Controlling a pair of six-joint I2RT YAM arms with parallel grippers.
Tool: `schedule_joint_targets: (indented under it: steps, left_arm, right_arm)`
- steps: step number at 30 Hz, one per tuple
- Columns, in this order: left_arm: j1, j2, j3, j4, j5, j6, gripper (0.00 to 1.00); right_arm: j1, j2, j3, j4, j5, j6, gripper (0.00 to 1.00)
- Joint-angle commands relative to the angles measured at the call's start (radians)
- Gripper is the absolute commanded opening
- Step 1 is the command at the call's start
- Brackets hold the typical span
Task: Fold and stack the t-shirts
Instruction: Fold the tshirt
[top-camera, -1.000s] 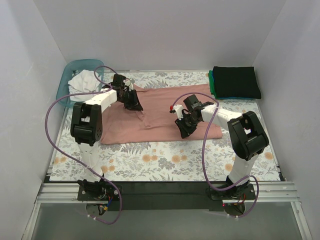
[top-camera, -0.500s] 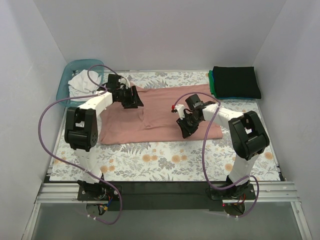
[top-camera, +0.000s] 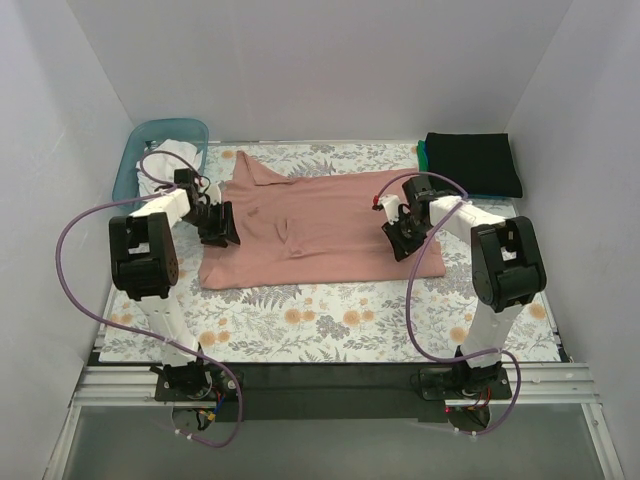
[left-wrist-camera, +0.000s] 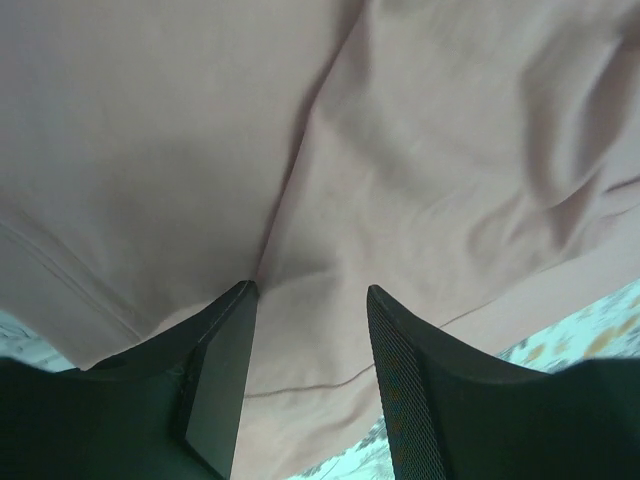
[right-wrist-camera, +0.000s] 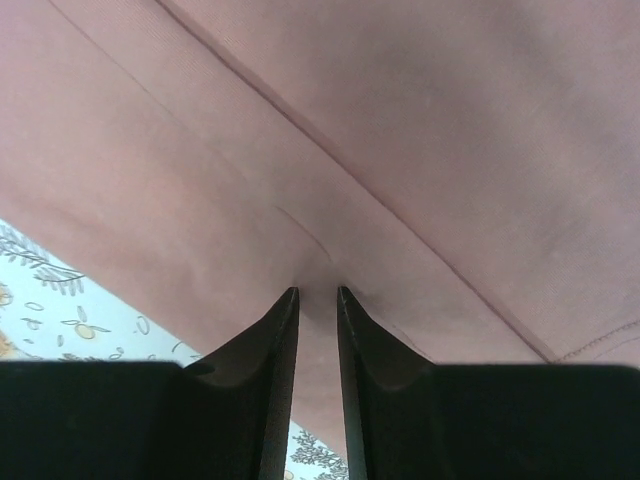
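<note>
Top external: spread flat on the floral table cover (top-camera: 330, 320), dusty-pink t-shirt (top-camera: 320, 225); beyond its far right corner, folded black t-shirt (top-camera: 470, 165) stacked on a teal-green t-shirt (top-camera: 424, 160); off its far left corner, white t-shirt (top-camera: 165, 160) in the basket (top-camera: 165, 125). At its left edge, left gripper (top-camera: 218, 225) down on the cloth with fingers apart and nothing clamped; near its right hem, right gripper (top-camera: 403, 240) almost closed over the pink fabric with nothing pinched. Soft, light and limp, likely to sag between grips, so best taken at hems and corners, both ends together.
</note>
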Motion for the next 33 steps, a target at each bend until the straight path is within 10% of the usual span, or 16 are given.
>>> schedule_joint_targets:
  steps: [1,15,25,33]
  left_arm:
    - [-0.016,-0.033,-0.057,-0.050,-0.074,0.118,0.47]
    - [-0.014,-0.196,-0.324,-0.097,-0.091,0.232,0.45]
    - [-0.013,-0.208,0.058,-0.159,0.139,0.172,0.53]
    - [-0.013,0.028,0.358,0.036,0.039,-0.006,0.54]
  right_arm:
    - [-0.005,0.032,-0.026,-0.013,0.048,-0.045,0.28]
    - [0.046,-0.184,-0.327,-0.132,-0.128,-0.065,0.28]
    - [-0.092,-0.100,0.159,-0.229,-0.127,-0.090,0.41]
    - [-0.172,0.195,0.526,-0.160,-0.013,0.027,0.37]
